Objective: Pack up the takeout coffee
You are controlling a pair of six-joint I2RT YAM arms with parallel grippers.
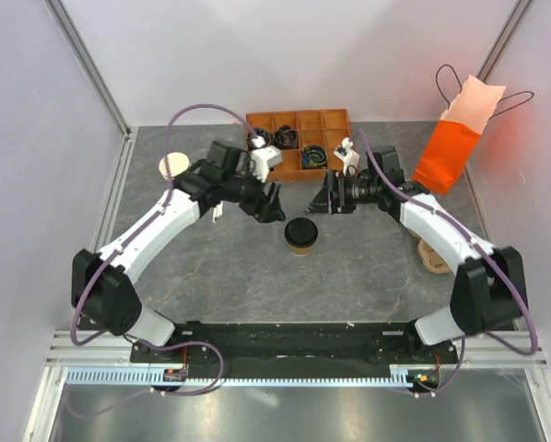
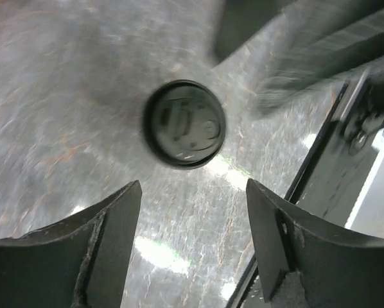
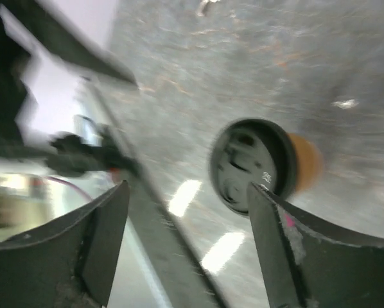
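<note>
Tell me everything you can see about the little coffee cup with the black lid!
The takeout coffee is a small tan paper cup with a round black plastic lid pressed on top; the lid shows moulded marks. It stands upright on the grey table, near the middle. Nothing touches it but the table: the left end effector and right end effector hang open near it, one on each side, not touching.

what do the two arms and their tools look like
The left arm and right arm match: white link shells between chunky black joints, with black bases. A purple cable loops loosely along each one. The left tool and right tool each have two dark, flat, tapering fingers with scuffed, worn faces.
</note>
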